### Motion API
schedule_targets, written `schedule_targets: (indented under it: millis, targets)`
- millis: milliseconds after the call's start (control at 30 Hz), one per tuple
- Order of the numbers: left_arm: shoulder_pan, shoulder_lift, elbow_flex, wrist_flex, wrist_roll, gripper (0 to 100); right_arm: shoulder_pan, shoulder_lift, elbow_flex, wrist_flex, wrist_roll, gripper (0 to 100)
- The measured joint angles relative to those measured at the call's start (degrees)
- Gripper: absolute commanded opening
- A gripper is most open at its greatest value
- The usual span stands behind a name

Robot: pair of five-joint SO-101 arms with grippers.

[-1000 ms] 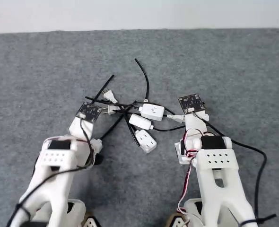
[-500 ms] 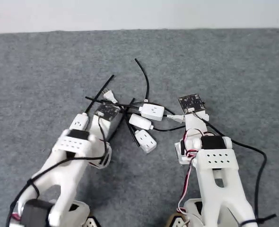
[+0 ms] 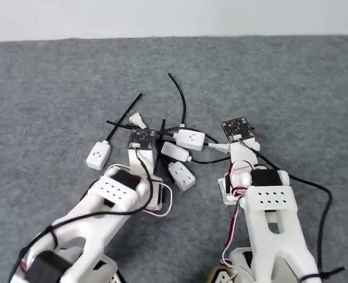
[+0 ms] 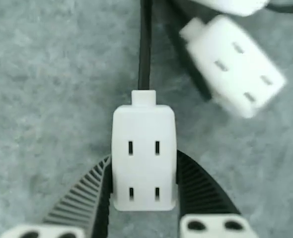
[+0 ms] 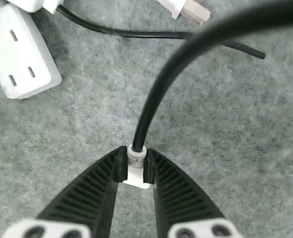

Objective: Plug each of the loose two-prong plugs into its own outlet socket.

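Outlet socket [image 4: 144, 153] lengthwise between fingers [image 4: 198, 186], cord [image 4: 145, 49] outward

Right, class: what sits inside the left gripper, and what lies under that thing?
A white outlet socket sits between the fingers of the left gripper, its black cord leading away. Grey mat shows around it; the surface directly beneath the socket is covered.

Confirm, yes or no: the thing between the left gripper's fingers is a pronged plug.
No: the left gripper grips a white outlet socket whose face shows slots, not prongs.
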Motion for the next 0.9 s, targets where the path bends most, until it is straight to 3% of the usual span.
schedule_targets:
  millis: [133,367,767,900]
  targets:
    - [-2.11,3.78,-1.49,-0.88,0.00,3,0.09,0.00,0.00,0.00,0.18,0.9]
    - [-2.55,5.36,-1.67,-2.11,0.18,23,0.09,0.00,0.00,0.00,0.18,0.9]
    - [-3.08,5.36,-2.81,-2.29,0.00,17,0.00,0.00,0.00,0.00,0.18,0.9]
    - [-3.08,5.36,-4.57,0.97,-4.66,14,0.00,0.00,0.00,0.00,0.18,0.9]
